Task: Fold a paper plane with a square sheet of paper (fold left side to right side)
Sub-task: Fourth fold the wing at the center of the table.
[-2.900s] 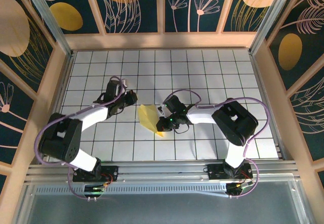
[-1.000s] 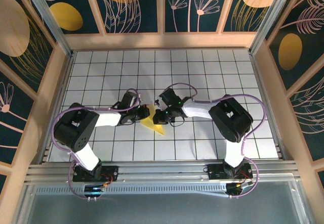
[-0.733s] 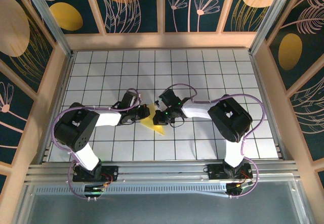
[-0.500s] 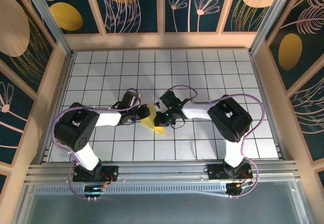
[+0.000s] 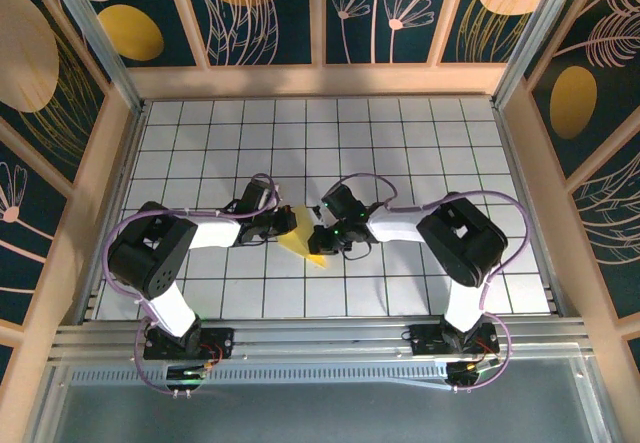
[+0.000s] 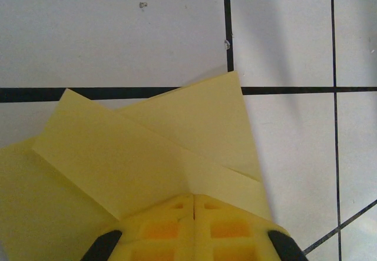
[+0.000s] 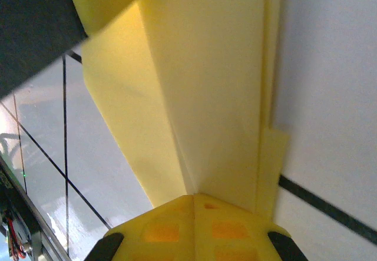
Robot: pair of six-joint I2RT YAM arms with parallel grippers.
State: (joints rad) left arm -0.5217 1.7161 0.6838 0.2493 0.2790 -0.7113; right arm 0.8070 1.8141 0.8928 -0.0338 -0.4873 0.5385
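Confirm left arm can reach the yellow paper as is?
Probably yes: the left gripper, jaws shut, sits right at the square sheet of paper with nothing between; the right gripper works the opposite side.

From where I stand, the tabletop [image 5: 420, 133] is a white surface ruled into square tiles by thin black lines [image 5: 400, 168], evenly lit with only soft shadows. A pale wooden frame [image 5: 320, 81] boxes it in on the far side and both flanks. Behind the frame rise dark navy wall panels [image 5: 265, 23] printed with outlined leaves, flowers and big orange ovals [image 5: 130, 31]. Slanting aluminium posts [image 5: 85, 23] stand at the two far corners. Along the near edge run silver aluminium rails [image 5: 320, 338], and below them a grey slotted strip [image 5: 330, 373] above a dull grey ledge [image 5: 320, 413].
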